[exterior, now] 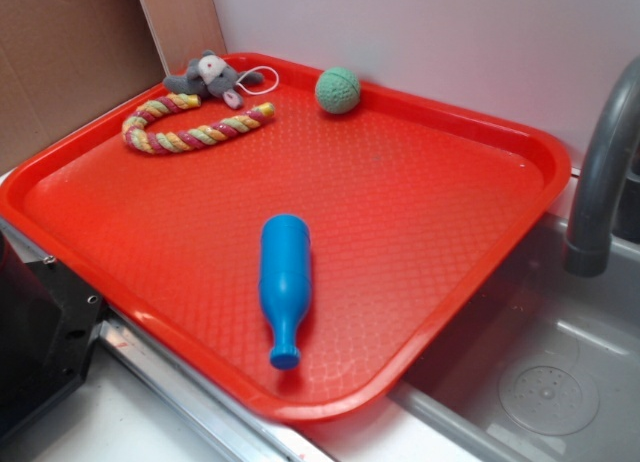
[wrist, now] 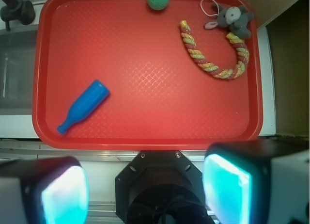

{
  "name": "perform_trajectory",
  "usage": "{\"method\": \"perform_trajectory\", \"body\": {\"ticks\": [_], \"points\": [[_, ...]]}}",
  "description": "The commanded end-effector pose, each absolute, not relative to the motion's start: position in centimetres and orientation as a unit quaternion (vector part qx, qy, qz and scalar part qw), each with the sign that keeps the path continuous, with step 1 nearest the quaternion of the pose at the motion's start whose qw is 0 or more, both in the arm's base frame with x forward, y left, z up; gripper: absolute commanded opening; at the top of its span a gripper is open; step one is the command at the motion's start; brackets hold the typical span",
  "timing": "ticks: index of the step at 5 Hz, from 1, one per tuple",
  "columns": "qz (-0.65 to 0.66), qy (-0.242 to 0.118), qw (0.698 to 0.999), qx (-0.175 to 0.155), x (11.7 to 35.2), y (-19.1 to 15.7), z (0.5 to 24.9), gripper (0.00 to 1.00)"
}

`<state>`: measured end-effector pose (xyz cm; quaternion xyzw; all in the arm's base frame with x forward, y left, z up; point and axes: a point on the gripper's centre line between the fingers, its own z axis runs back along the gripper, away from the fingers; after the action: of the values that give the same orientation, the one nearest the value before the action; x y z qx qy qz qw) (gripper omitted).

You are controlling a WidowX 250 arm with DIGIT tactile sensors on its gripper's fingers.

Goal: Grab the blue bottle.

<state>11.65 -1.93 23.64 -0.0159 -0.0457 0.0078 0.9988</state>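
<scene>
The blue bottle (exterior: 283, 281) lies on its side on the red tray (exterior: 440, 182), near the tray's front edge, neck toward the camera. In the wrist view the blue bottle (wrist: 84, 106) sits at the tray's (wrist: 145, 78) lower left, neck pointing down-left. My gripper (wrist: 147, 187) hangs high above, outside the tray's near rim, well apart from the bottle. Its two cyan-glowing pads (wrist: 65, 195) stand wide apart with nothing between them. The gripper does not show in the exterior view.
A striped rope toy (exterior: 190, 124), a grey plush mouse (exterior: 210, 77) and a green knitted ball (exterior: 337, 90) lie at the tray's far side. A grey faucet (exterior: 605, 172) and sink basin (exterior: 550, 372) are to the right. A black robot base (exterior: 40, 322) stands at left.
</scene>
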Motion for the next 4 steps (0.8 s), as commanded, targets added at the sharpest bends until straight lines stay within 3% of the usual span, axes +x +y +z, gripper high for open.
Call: {"method": "perform_trajectory", "body": {"ticks": [1,2,3,4], "points": [[0.008,-0.046,0.999,-0.016,11.6,-1.9,23.6,1.0],[0.133,-0.032,0.99,-0.022,11.6,-3.2,22.7,1.0],[0.255,-0.001,0.966,-0.037,12.2,-4.1,21.6,1.0],[0.346,0.006,0.936,-0.061,13.2,-5.2,19.9,1.0]]}}
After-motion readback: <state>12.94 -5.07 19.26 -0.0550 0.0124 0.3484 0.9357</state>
